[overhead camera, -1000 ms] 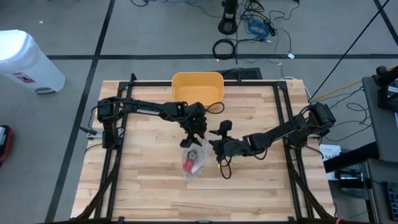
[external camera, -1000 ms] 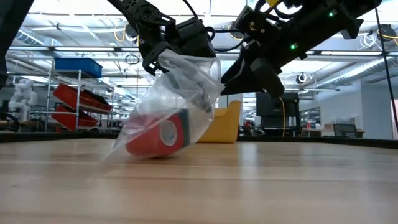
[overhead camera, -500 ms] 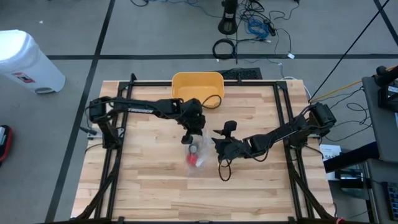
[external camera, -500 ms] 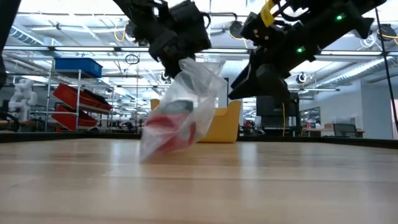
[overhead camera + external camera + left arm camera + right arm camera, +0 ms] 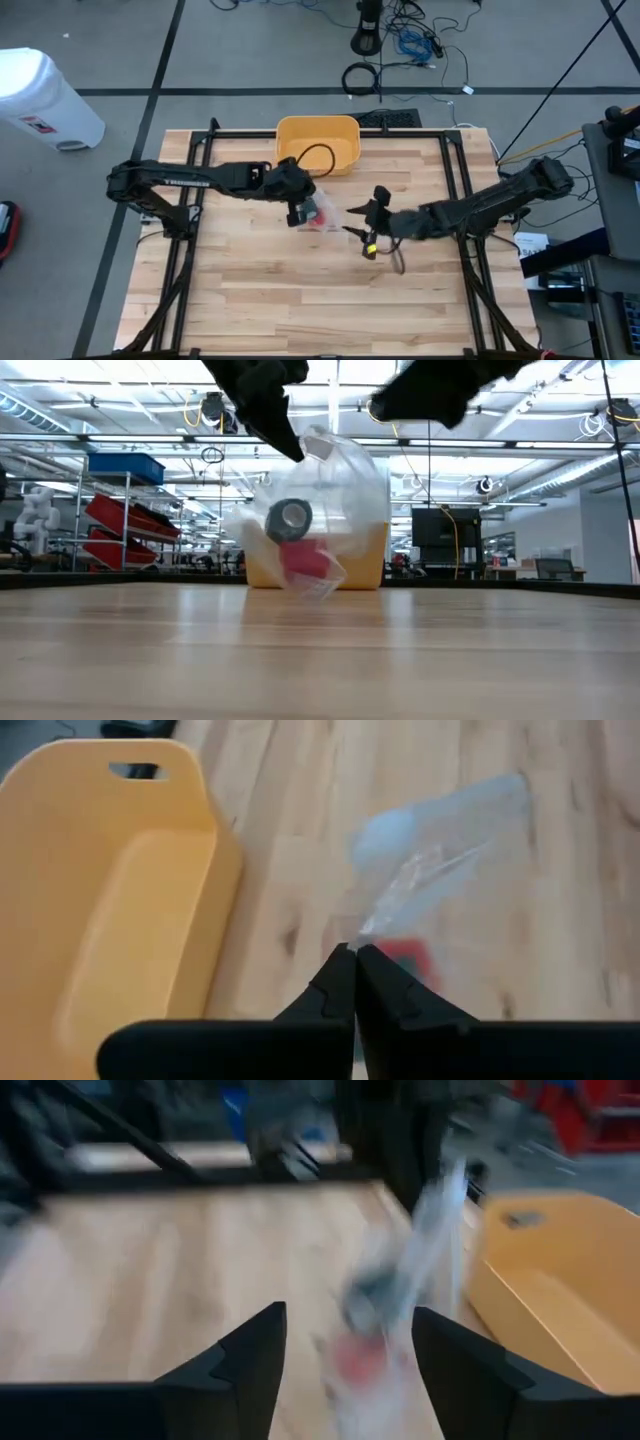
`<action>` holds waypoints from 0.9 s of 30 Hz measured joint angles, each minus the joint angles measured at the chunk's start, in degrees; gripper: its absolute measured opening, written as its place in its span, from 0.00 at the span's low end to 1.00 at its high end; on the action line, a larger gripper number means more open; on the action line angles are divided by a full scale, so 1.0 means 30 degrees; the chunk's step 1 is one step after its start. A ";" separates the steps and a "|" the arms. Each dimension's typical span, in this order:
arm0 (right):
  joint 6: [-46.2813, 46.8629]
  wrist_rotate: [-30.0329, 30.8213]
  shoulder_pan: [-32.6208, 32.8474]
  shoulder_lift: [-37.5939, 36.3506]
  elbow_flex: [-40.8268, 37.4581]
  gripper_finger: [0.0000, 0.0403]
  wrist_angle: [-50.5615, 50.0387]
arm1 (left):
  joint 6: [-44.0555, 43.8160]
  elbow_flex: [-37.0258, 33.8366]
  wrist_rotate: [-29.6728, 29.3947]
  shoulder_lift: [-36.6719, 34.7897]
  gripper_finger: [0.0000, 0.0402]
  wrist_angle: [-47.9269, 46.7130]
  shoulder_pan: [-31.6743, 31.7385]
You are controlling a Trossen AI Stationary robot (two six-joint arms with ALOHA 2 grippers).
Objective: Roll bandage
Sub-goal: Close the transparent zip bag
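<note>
A clear plastic bag (image 5: 322, 212) holds a grey roll (image 5: 290, 517) and a red item (image 5: 305, 558). My left gripper (image 5: 297, 211) is shut on the bag near the table's middle, just in front of the yellow bin (image 5: 317, 140). In the low view the bag (image 5: 320, 510) hangs under that gripper (image 5: 268, 405). My right gripper (image 5: 358, 218) is open and empty just to the right of the bag. Its wrist view shows the bag (image 5: 400, 1295) ahead, between and beyond its two fingers. My left gripper pinches a gathered edge of the bag (image 5: 366, 928) between its two shut fingertips. The bag spreads out beyond the fingers, with the red item (image 5: 405, 956) close to them. In the low view the bag hangs slack below the gripper; whether its bottom (image 5: 318, 594) touches the table I cannot tell.
The yellow bin stands at the table's far edge, right behind the bag; it also shows in the left wrist view (image 5: 110, 890) and the right wrist view (image 5: 560, 1280). A black metal frame (image 5: 190, 200) runs along the table's left and right sides. Bare wood lies toward the near edge.
My left gripper has turned and risen and gone a little toward the far edge, and has closed on the bag. The bag, which trailed toward the near edge on the table, has been drawn up toward the far edge beside the gripper. My right gripper has risen and drawn back toward the right.
</note>
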 joint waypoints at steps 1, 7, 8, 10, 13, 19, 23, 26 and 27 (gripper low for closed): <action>-0.0215 -0.1009 -0.0212 -0.0206 0.0029 0.51 0.0586 | -0.0201 0.0000 -0.0078 0.0000 0.00 0.0000 -0.0278; -0.1481 -0.3328 -0.1783 -0.0127 0.0034 0.59 0.1707 | -0.0808 0.0000 -0.0237 0.0235 0.00 0.0260 -0.1861; -0.1675 -0.3656 -0.2043 0.0054 0.0034 0.60 0.1779 | -0.0864 0.0000 -0.0313 0.0250 0.00 0.0244 -0.2052; -0.1847 -0.5388 -0.2550 0.0512 0.0027 0.62 0.1945 | -0.1342 0.0000 -0.0752 0.0270 0.00 0.0342 -0.2428; -0.1784 -0.7374 -0.2933 0.1387 0.0027 0.63 0.2855 | -0.1828 0.0000 -0.1094 0.0303 0.00 0.0335 -0.2809; -0.1865 -0.7242 -0.3058 0.2555 0.0013 0.58 0.3312 | -0.2334 0.0000 -0.1123 0.0313 0.00 0.0444 -0.3308; -0.1886 -0.7335 -0.3178 0.2994 0.0010 0.49 0.3255 | -0.2394 0.0000 -0.1138 0.0313 0.00 0.0597 -0.3578; -0.1928 -0.7326 -0.3230 0.3011 0.0009 0.35 0.3302 | -0.2968 0.0000 -0.1138 0.0313 0.00 0.0634 -0.3651; -0.1989 -0.7323 -0.3251 0.3010 0.0005 0.28 0.3301 | -0.3249 0.0000 -0.1138 0.0313 0.00 0.0623 -0.3676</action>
